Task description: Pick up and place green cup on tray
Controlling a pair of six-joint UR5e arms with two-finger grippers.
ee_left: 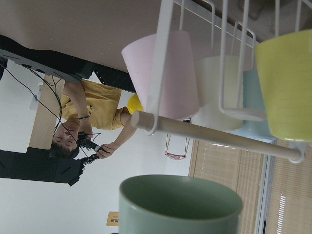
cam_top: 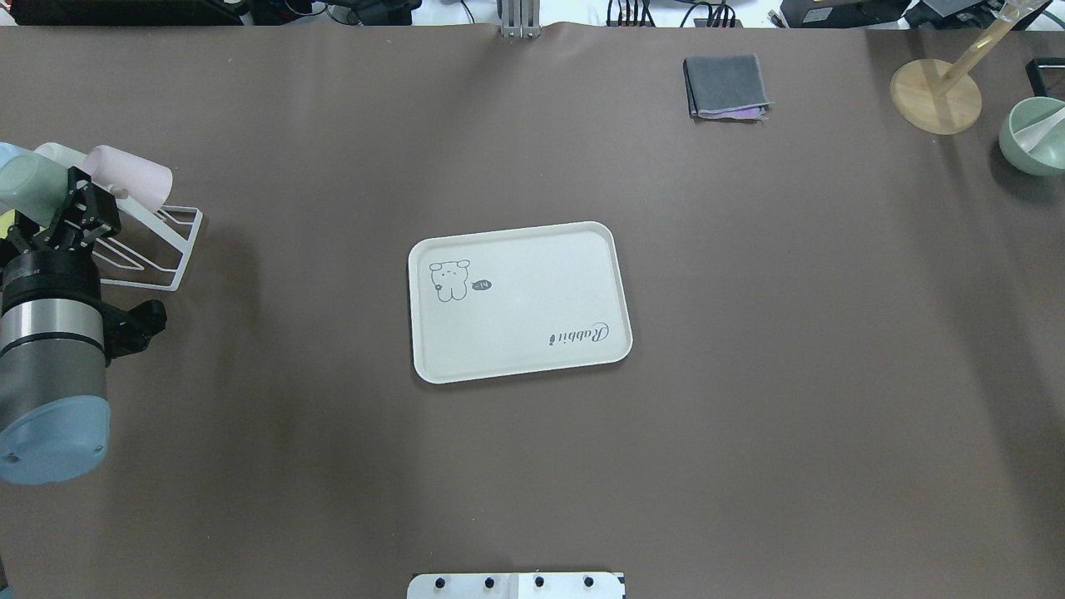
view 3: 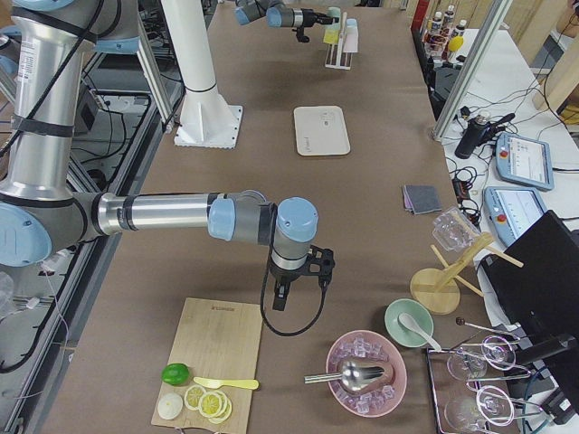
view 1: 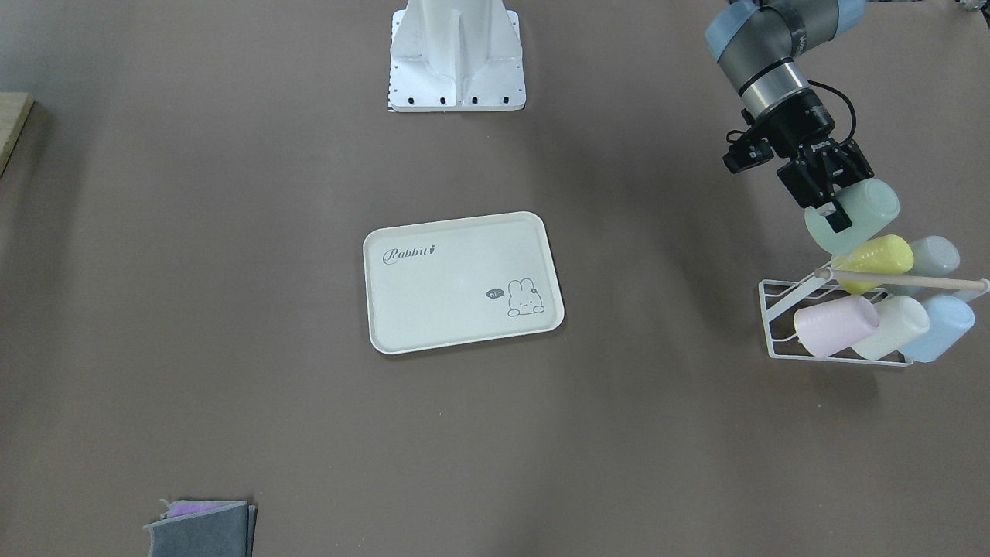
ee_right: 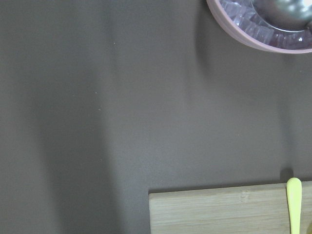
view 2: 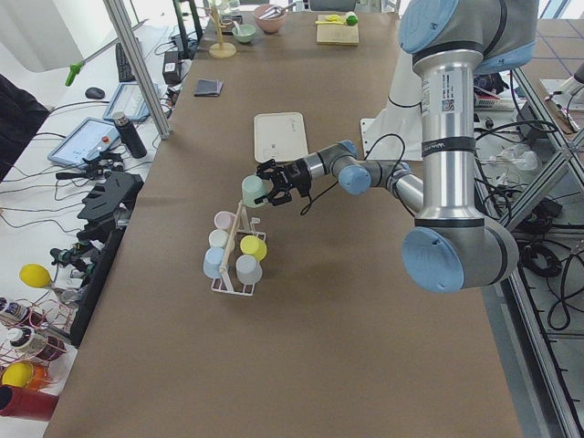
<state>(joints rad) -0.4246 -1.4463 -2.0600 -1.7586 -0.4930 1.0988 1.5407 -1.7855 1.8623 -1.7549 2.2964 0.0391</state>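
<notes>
Sage-green plastic cup (ee_left: 180, 204) is hanging tilted, clamped between the jaws of the left gripper (view 1: 829, 210), just above one white wire rack (ee_left: 158, 73) carrying five pastel cups (view 1: 835, 325), well apart from the one cream rectangular tray (view 1: 464, 282), while the right gripper (view 3: 298, 271) is hovering far off, its jaws open.

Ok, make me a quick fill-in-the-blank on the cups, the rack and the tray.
The left gripper holds the green cup above the white wire rack, which holds ____ other cups.
The rack cup nearest the green cup is ____.
The script on the tray reads ____.
Missing: five; yellow; Rabbit.
</notes>
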